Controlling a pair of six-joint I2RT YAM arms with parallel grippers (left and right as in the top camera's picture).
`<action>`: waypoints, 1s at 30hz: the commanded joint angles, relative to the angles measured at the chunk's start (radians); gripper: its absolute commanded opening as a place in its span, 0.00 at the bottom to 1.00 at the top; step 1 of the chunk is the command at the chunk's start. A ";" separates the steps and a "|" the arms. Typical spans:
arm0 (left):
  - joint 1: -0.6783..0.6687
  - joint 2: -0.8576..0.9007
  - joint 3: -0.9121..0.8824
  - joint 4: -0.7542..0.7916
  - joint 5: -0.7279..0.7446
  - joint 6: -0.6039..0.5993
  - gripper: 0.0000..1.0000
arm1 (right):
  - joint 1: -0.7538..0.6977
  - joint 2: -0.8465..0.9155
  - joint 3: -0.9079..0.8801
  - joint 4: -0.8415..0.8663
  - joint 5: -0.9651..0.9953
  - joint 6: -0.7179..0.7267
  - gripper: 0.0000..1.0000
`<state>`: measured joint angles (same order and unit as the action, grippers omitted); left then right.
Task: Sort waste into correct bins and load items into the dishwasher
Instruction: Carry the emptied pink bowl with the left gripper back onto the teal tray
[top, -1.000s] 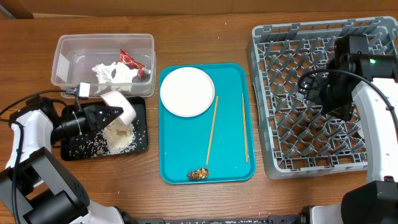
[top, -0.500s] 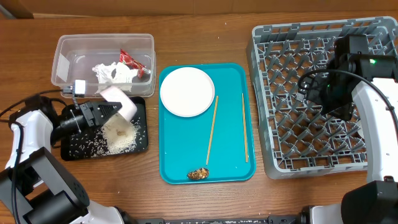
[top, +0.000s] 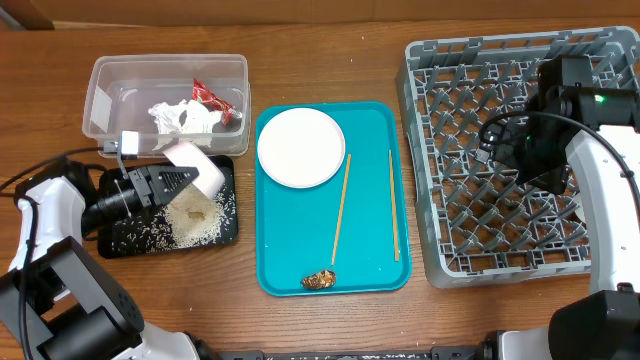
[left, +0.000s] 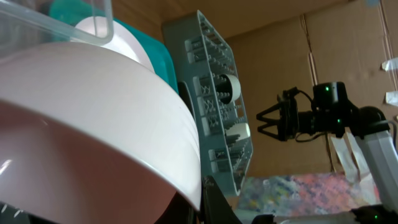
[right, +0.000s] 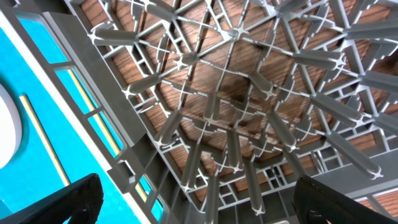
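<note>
Carefully now: nearest you, one brown food scrap lies at the front of the teal tray, not yet binned. Just behind it on the left, your left jaws are clamped on one pale bowl, tipped on its side over the black tray. The rice lies there in one heap with loose grains around it. The hold looks like a rim pinch to me, so a quick swing toward the rack could let the bowl slip or fling clinging grains onto the desk. Two chopsticks lie apart on the teal tray; thin and flat, they may roll out of a pinch. One plate sits behind them. Farther back, the clear tub holds one red wrapper and one tissue wad. Over the single dish rack, your right jaws stand wide apart and empty, and dropping them there could snag the pegs.
</note>
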<state>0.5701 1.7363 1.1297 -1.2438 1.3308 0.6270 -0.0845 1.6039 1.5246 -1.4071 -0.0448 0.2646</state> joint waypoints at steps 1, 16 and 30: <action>0.001 -0.011 -0.001 0.002 0.027 0.117 0.04 | -0.001 0.001 0.000 0.002 -0.002 -0.004 1.00; -0.082 -0.034 0.036 -0.027 -0.065 -0.030 0.04 | -0.001 0.001 0.000 0.001 -0.002 -0.003 1.00; -0.695 -0.043 0.186 0.119 -0.592 -0.485 0.04 | -0.001 0.001 0.000 -0.002 -0.002 -0.004 1.00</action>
<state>0.0254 1.7187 1.2972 -1.1603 0.9848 0.3466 -0.0845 1.6039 1.5246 -1.4101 -0.0452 0.2642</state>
